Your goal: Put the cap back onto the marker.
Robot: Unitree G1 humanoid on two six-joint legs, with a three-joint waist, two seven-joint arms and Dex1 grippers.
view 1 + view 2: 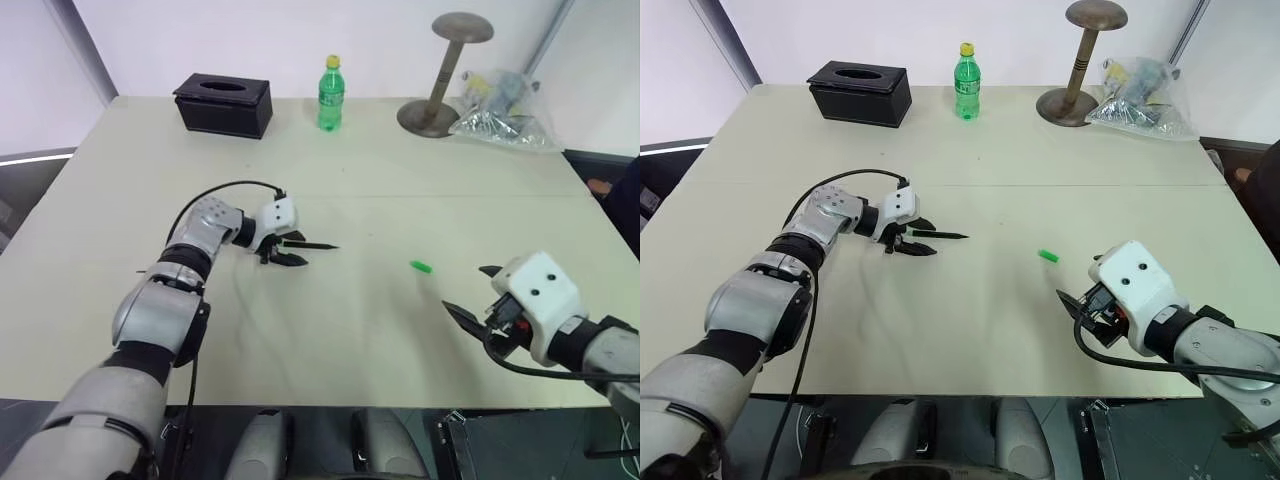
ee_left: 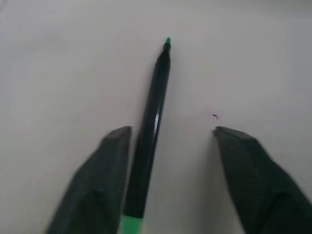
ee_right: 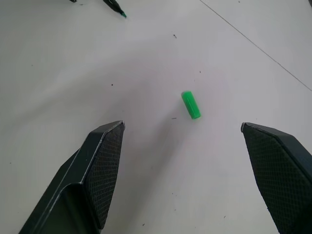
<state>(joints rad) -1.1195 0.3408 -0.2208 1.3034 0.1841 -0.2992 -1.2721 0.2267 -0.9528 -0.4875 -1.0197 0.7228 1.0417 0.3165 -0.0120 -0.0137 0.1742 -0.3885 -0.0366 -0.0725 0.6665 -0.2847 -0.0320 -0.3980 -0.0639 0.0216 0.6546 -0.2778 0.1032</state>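
Mid-bench, left of centre | left gripper jaws part-spread, marker between, unpinched; may roll away | right gripper jaws spread near cap, could knock it.

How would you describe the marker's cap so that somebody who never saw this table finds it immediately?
Start at the beige table and look at its near half, on the robot's right side. There, alone on the bare surface between the black marker and the right tool, lies the cap. It is a tiny bright green cylinder, far smaller than the upright green bottle at the far edge.
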